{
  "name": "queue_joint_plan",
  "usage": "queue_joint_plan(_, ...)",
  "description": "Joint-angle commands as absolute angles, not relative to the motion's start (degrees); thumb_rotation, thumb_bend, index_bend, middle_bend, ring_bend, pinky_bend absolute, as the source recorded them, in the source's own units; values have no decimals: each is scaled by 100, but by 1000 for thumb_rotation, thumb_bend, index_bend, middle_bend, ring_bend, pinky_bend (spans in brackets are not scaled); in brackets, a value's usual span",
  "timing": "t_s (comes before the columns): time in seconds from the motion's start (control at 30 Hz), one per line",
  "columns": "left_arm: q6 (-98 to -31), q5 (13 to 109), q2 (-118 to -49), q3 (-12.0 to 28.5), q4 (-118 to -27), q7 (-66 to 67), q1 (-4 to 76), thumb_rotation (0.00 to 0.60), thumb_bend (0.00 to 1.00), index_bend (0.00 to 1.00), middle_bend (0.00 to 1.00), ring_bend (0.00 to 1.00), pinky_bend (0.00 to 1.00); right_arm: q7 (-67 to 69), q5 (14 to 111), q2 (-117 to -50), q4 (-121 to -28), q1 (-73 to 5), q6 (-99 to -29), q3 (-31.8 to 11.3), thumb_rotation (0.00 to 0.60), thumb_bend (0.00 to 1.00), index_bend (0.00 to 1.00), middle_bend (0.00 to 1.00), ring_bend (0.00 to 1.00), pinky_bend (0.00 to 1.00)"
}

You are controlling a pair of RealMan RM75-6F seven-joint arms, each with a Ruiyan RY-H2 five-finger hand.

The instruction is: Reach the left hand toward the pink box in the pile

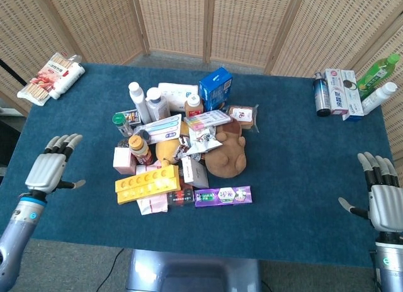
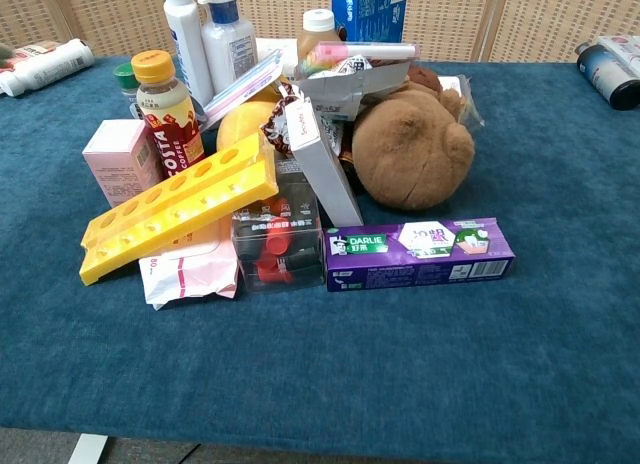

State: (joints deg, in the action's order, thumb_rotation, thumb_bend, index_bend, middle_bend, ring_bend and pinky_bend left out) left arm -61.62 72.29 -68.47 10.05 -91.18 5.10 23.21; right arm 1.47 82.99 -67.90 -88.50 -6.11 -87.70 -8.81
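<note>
The left hand [image 1: 48,169] is hovering over the blue worktop [image 1: 296,160] at about 9 o'clock from the pile, with its fingers [image 1: 63,143] spread apart and stretched forward and its thumb sticking out sideways; it is holding nothing. It is sitting well apart from the pink box [image 1: 123,160], which is standing at the 9 o'clock edge of the pile, just beside a small brown coffee bottle [image 1: 140,151] and touching the far end of the yellow tray [image 1: 147,184]. In the chest view the pink box [image 2: 120,161] is standing upright on the cloth, the coffee bottle [image 2: 165,106] is rising behind it at 1 o'clock, and the yellow tray [image 2: 178,207] is lying tilted across the front of the heap.

The right hand [image 1: 385,201] is hanging near the 3 o'clock edge of the worktop, well apart from everything, its fingers also apart and empty.

A brown plush toy [image 1: 227,155] is lying on the 3 o'clock side of the pile, and a purple toothpaste box [image 1: 223,196] is lying flat at 6 o'clock. A blue carton [image 1: 215,88] is standing at 12 o'clock. A packet of biscuits [image 1: 51,77] is lying near the 10 o'clock corner, and several bottles [image 1: 352,89] are lying near the 2 o'clock corner.
</note>
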Motion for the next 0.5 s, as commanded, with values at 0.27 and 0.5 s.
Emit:
queue_joint_plan(0.27,-5513,6103,-7671,1248,-9048,1696,3176,600,0,0,0,0,0,259,8247,-6755,-8857,-614,-8713,-893,600,0,0,0,0,0)
queue_joint_plan(0.5,-5506,5796,-7958,1250,-8985,1945,3421,600,0,0,0,0,0,363,8211,-6721,-8865,-614,-8692,-916,600,0,0,0,0,0)
